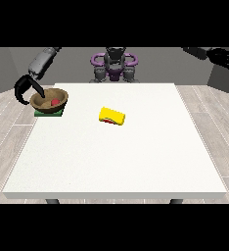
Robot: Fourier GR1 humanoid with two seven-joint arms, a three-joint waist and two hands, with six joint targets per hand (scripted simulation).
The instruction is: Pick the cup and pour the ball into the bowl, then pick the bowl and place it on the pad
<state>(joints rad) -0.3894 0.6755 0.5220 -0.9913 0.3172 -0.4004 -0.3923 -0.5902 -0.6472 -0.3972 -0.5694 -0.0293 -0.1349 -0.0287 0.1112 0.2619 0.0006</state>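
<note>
A brown bowl (50,99) sits on a green pad (49,113) at the table's left edge, with a red ball (55,102) inside it. The hand at the view's left (27,88) hangs beside the bowl's left rim with curled fingers; one finger reaches over the rim, and whether it still pinches the rim I cannot tell. A yellow cup (112,116) lies on its side near the middle of the table. The hand at the view's right (220,56) is raised high off the table's right side, fingers spread.
The white table (116,162) stretches wide toward the camera in front of the cup. The robot's torso (114,66) stands behind the far edge. Grey wood floor surrounds the table.
</note>
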